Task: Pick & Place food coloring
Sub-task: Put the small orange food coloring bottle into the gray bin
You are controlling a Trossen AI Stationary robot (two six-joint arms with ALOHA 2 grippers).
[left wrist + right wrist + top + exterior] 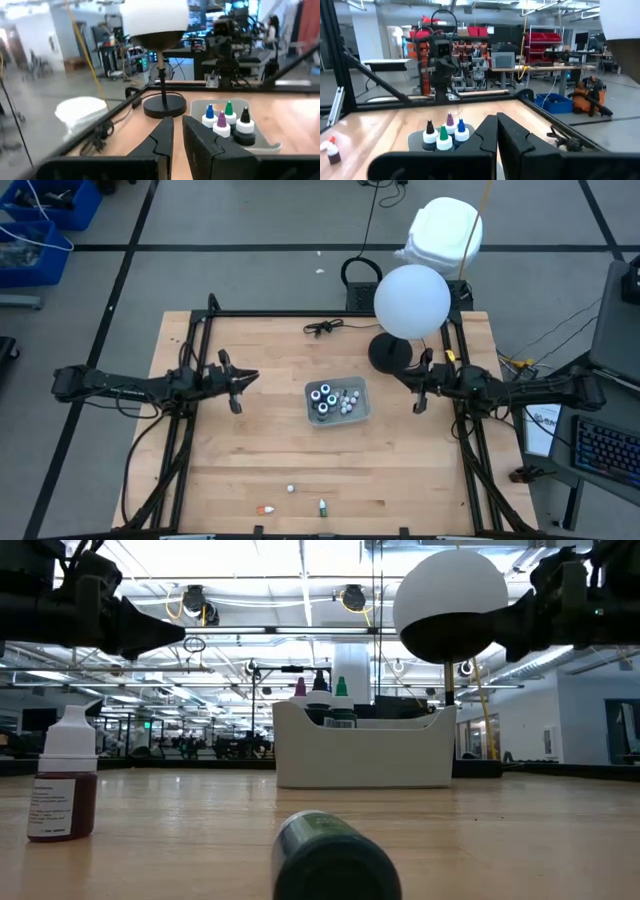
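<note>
Grey tray (361,409) sits mid-table on the wooden table (250,460), between the two grippers and well apart from each.

Left gripper (238,388): raised above the table, pointing toward the tray. Fingers (197,145) stand a narrow slit apart in the left wrist view, nearly closed, with nothing between them. Ahead of its fingertips stands the tray with four dark bottles (225,121), their caps blue, purple, green and black.

Right gripper (417,389): raised above the table on the opposite side of the tray, pointing back toward it. Its fingers (512,137) are pressed together, holding nothing. Same four bottles lie ahead of it in the right wrist view, with tiny white-capped ones (347,402) beside them in the tray, on this gripper's side of the dark four.

Food coloring outside the tray, near the table's front edge and well away from both grippers:
- small red-brown bottle (63,775), white cap, standing upright
- green bottle (334,855) lying on its side
- one red-and-white bottle (291,488) near those two, lying on its side

Globe lamp (411,302) on a black base stands just beside the right gripper. Black cable (322,328) lies on the table behind the tray.
</note>
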